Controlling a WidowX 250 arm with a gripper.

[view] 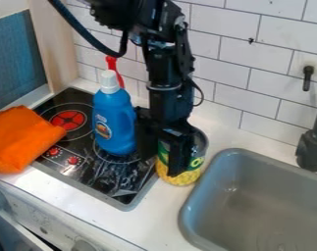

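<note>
The black gripper (162, 158) hangs down at the middle of the counter, over the right edge of the stove, with its fingers apart. A yellow and green can (176, 179) stands upright on the counter just right of the stove, partly hidden behind the gripper; whether they touch I cannot tell. Close on the gripper's left, a blue bottle (112, 117) with a white cap stands upright on the black stove top (75, 169). Behind the bottle's cap rises a red handle-like thing (113, 63). An orange cloth (21, 138) lies bunched at the stove's left side.
A grey sink (203, 196) is set into the counter at the right, with a dark faucet (311, 152) behind it. White tiled wall (236, 63) runs along the back. Clear crumpled plastic (118, 179) lies on the stove's front part.
</note>
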